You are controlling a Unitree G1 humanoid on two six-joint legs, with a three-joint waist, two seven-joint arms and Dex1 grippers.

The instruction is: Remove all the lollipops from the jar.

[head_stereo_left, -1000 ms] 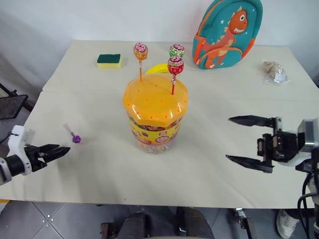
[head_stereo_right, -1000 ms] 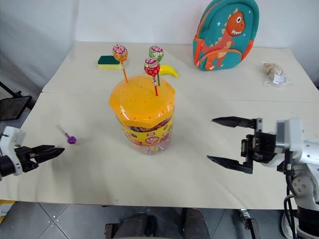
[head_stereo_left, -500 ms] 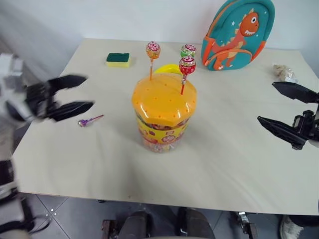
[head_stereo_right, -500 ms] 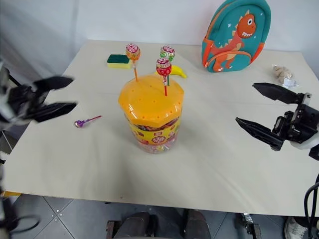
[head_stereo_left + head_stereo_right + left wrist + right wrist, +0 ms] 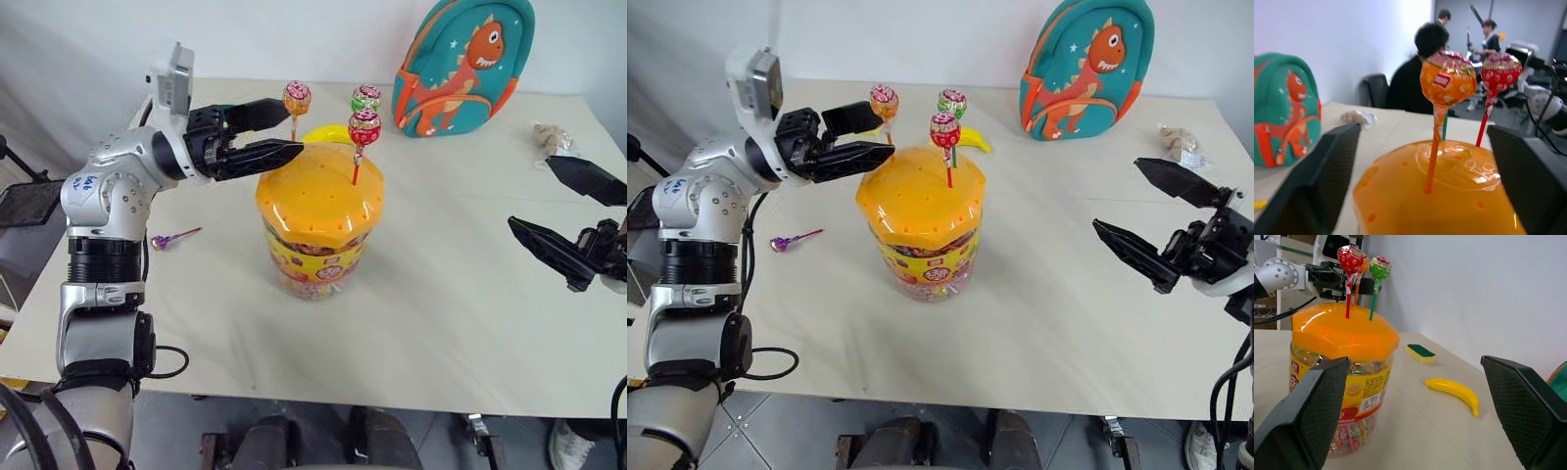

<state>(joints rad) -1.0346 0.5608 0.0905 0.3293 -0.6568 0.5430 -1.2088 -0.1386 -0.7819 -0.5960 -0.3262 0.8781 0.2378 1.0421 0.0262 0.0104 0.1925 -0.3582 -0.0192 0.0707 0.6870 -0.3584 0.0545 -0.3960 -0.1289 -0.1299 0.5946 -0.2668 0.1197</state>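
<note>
- 4 lollipops: orange, red, green stand w/ sticks in lid holes; purple lies on table, left of jar.
- 1 jar: domed orange lid w/ holes, yellow printed body, mid-table.
- Left tool released, jaws apart, level at the orange lollipop's stick just under its head, not gripping.
- Right tool wide open, well apart to jar's right.
- Also 1 banana, 1 sponge, 1 backpack.

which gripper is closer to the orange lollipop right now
Left. The left gripper is open right at the orange lollipop, fingers either side of its stick. The right gripper hangs open far off, beyond the jar.
</note>
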